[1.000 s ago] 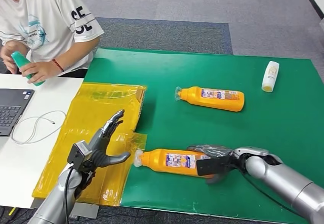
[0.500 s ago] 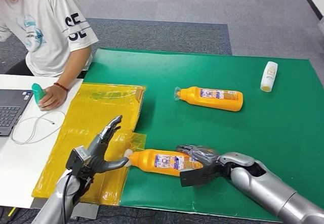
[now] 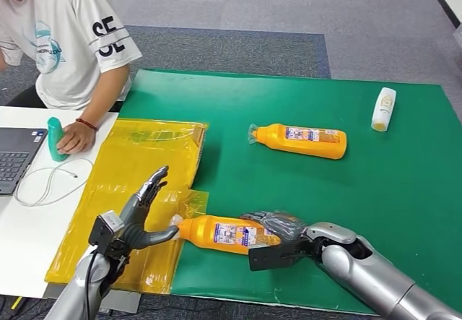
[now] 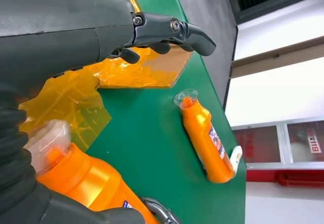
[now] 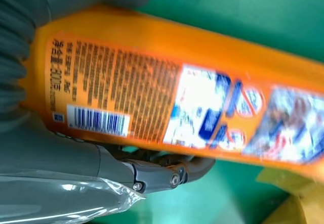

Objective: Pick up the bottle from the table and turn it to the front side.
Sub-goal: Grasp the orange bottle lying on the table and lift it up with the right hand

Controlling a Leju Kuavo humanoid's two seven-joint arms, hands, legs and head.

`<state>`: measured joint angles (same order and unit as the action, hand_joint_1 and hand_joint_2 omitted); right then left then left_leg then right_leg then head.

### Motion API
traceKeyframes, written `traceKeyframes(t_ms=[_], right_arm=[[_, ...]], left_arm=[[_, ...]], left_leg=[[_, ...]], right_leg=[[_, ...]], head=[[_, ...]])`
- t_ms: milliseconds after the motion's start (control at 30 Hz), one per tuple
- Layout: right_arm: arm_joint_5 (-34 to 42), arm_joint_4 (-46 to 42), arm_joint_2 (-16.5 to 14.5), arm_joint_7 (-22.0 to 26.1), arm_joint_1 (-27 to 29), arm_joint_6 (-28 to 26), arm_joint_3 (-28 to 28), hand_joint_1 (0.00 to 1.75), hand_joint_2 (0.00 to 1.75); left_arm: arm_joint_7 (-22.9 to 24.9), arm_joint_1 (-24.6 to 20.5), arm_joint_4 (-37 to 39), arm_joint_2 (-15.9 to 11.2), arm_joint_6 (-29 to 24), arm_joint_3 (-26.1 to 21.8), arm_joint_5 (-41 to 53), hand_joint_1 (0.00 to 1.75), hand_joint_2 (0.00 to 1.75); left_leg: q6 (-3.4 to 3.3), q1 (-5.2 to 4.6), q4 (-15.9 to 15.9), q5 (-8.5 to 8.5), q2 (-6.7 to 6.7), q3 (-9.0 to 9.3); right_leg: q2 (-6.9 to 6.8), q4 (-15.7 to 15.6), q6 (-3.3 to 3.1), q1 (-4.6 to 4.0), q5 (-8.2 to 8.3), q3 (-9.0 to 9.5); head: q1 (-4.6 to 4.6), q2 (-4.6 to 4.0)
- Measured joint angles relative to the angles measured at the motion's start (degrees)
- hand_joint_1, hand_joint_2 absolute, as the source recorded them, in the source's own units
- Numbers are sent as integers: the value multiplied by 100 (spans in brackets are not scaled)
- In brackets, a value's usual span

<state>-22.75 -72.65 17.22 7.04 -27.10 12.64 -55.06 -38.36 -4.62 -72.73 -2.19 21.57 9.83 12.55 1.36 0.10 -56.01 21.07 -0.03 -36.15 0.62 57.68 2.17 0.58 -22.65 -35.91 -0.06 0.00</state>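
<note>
An orange bottle (image 3: 223,233) with a clear cap lies on its side near the front edge of the green mat (image 3: 305,190), cap pointing left. My right hand (image 3: 272,237) grips its base end; the right wrist view shows the printed back label and barcode of the bottle (image 5: 172,97), with dark fingers (image 5: 164,173) on one side and the thumb on the other. My left hand (image 3: 138,215) hovers over the yellow bag with fingers spread, its thumb tip right at the cap. The left wrist view shows the bottle (image 4: 76,176) beside the thumb and the fingers (image 4: 168,32) apart.
A second orange bottle (image 3: 299,141) lies mid-mat, and a small white bottle (image 3: 384,108) far right. A yellow plastic bag (image 3: 131,168) overlaps the mat's left edge. On the white table at left, a person (image 3: 65,31) holds a teal bottle (image 3: 54,138) next to a laptop (image 3: 16,157) and cable.
My right hand has slid the near bottle leftward until its cap meets my left thumb. My left hand dropped slightly. The person set the teal bottle down on the white table.
</note>
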Motion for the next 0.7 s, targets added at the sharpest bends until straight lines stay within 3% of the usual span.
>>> traceKeyframes(t_ms=[700], right_arm=[[242, 142, -221, 172, 234, 81, 479, 175, 175]], left_arm=[[35, 0, -5, -2, 39, -16, 39, 0, 175]], left_leg=[[1, 2, 0, -1, 0, 0]], right_leg=[[-1, 0, -2, -2, -1, 0]], head=[[0, -2]])
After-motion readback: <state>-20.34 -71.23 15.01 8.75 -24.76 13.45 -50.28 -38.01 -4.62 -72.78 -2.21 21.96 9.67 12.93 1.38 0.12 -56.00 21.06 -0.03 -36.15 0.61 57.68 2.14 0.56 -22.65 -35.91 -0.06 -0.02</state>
